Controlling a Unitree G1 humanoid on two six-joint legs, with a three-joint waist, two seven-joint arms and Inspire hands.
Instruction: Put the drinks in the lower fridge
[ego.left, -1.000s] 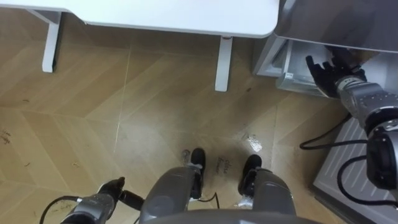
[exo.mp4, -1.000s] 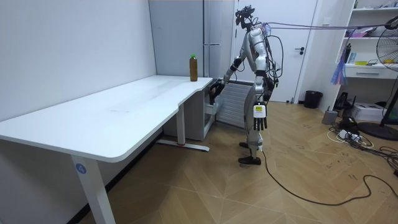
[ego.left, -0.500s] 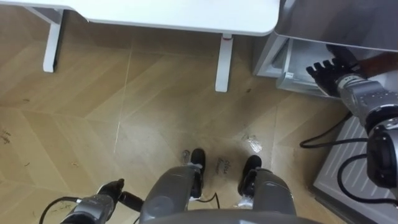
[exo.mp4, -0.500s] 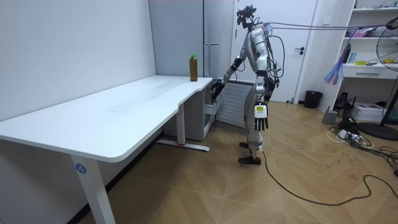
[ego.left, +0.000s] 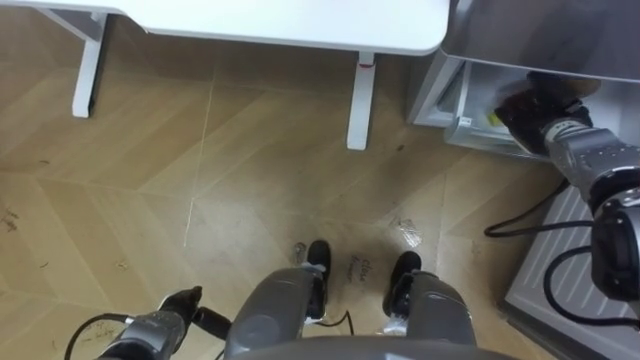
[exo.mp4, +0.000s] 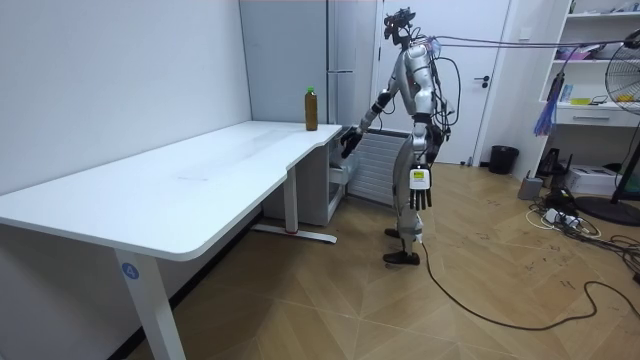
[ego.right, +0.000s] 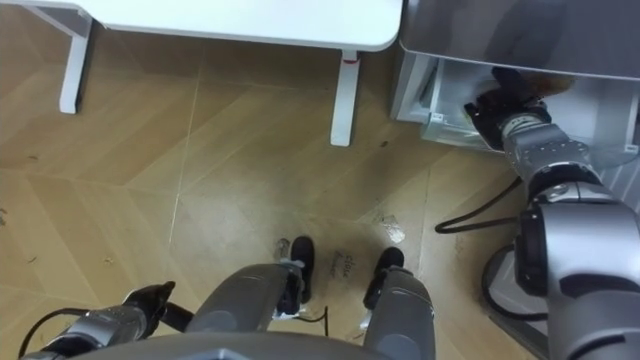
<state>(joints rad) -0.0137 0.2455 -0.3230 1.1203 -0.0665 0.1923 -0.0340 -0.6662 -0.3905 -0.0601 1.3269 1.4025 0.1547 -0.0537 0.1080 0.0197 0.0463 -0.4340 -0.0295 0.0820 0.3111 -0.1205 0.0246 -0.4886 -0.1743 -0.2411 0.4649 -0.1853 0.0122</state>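
Left eye view: the white surface (ego.left: 290, 20) runs along the top of the frame and the fridge (ego.left: 540, 35) sits at upper right. Its lower compartment (ego.left: 465, 105) is open. The right hand (ego.left: 535, 108) is reaching into that opening, and it's half under the fridge's grey edge, with its fingers released. The left hand (ego.left: 185, 305) is idle at lower left with its fingers released, holding nothing.

Room view: the robot stands upright at the end of the surface, facing the fridge. The drink bottle (exo.mp4: 311, 108), brown with a green cap, stands upright on the far corner of the surface, just beside the fridge. It's within arm's reach of the robot but apart from both hands. The left hand hangs by the thigh, out of the way.

Right eye view: same picture, with the right hand at the compartment mouth at upper right. My read is that the hand is going for a brown bottle inside the compartment, since the arm is low and extended for that. Picking up the bottle is not yet done.
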